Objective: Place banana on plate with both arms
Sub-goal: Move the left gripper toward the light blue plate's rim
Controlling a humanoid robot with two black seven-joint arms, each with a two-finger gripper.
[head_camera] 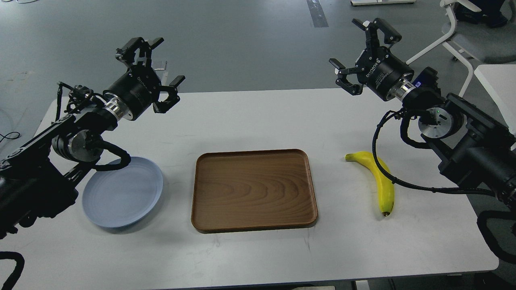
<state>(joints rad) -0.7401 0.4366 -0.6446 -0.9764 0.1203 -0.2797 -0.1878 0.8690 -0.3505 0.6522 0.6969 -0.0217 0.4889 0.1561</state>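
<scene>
A curved yellow banana (381,181) lies on the white table at the right, its dark tip toward me; a black cable crosses over it. The pale blue-grey plate (125,195) rests at the left, its left edge partly hidden by my left arm. My left gripper (155,66) hangs open above the table's far left, well behind the plate, holding nothing. High at the far right, my right gripper (360,50) is open and empty, well above and behind the banana.
A brown wooden tray (254,189) sits empty in the middle between plate and banana. The white table (258,257) has its front edge close to me. A white chair (463,36) stands behind the right arm.
</scene>
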